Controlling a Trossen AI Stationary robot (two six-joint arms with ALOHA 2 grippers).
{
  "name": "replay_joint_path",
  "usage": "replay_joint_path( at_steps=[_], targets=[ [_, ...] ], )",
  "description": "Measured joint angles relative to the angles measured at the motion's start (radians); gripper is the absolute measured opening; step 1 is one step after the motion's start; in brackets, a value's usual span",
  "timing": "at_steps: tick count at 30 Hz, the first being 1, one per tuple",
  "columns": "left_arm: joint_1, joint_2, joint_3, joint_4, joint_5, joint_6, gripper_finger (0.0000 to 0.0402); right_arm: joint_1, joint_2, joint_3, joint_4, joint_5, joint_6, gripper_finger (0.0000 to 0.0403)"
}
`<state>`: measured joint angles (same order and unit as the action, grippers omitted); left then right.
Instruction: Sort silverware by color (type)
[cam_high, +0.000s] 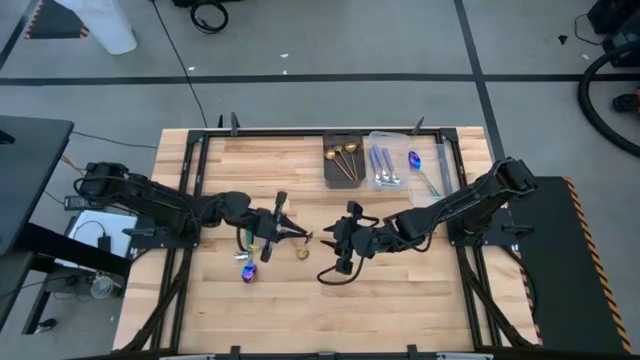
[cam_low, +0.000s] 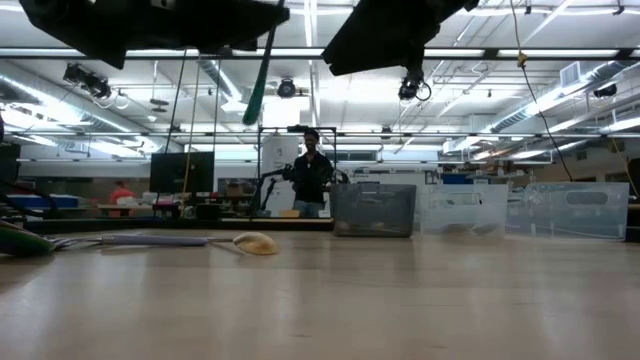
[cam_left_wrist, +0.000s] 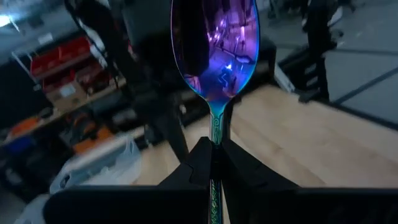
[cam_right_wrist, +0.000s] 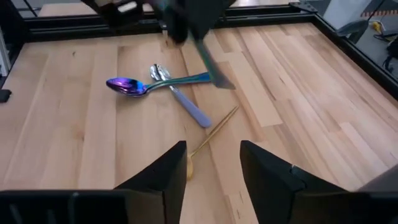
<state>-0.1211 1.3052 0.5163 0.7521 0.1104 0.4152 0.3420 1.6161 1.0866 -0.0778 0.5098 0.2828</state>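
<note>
My left gripper (cam_high: 272, 228) is over the table's middle left, shut on an iridescent purple spoon (cam_left_wrist: 214, 50) with a teal handle (cam_low: 257, 85). My right gripper (cam_right_wrist: 211, 168) hovers open at the table's middle, holding nothing. On the wood beneath lie another iridescent spoon (cam_right_wrist: 127, 86), a lilac-handled silver utensil (cam_right_wrist: 183, 102) crossing it, and a gold spoon (cam_right_wrist: 211, 134) that lies flat nearest my right fingers. My left gripper pinches the spoon's thin neck (cam_left_wrist: 215, 127), just under the bowl, between its two fingertips (cam_left_wrist: 200, 158). The fingers come at it about level and lie across it. The spoon stands roughly upright, bowl up and handle hanging below, lifted clear of the table.
At the table's far edge stand a dark tray (cam_high: 343, 160) with gold utensils, a clear tray (cam_high: 385, 160) with lilac-handled ones, and another clear tray (cam_high: 425, 165) with a blue spoon. Bare wood lies toward the near edge. A person (cam_low: 312, 170) stands in the room beyond.
</note>
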Motion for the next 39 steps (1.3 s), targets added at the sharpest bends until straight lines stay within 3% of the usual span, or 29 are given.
replay_joint_path(
  at_steps=[6,13,23,39],
  targets=[
    [0.014,0.000,0.000,0.113,0.071,0.000,0.0025,-0.001,0.000,0.000,0.085,0.006,-0.067,0.0160],
    [0.013,0.000,0.000,0.196,0.072,0.000,0.0025,-0.009,0.000,0.000,0.230,0.004,-0.190,0.0160],
    [0.014,0.000,0.000,0.337,0.071,0.000,0.0025,-0.048,0.000,0.000,0.300,-0.011,-0.296,0.0160],
    [0.013,0.001,0.000,0.352,0.048,-0.005,0.0025,-0.136,-0.014,0.000,0.335,-0.251,-0.417,0.0160]
  ],
)
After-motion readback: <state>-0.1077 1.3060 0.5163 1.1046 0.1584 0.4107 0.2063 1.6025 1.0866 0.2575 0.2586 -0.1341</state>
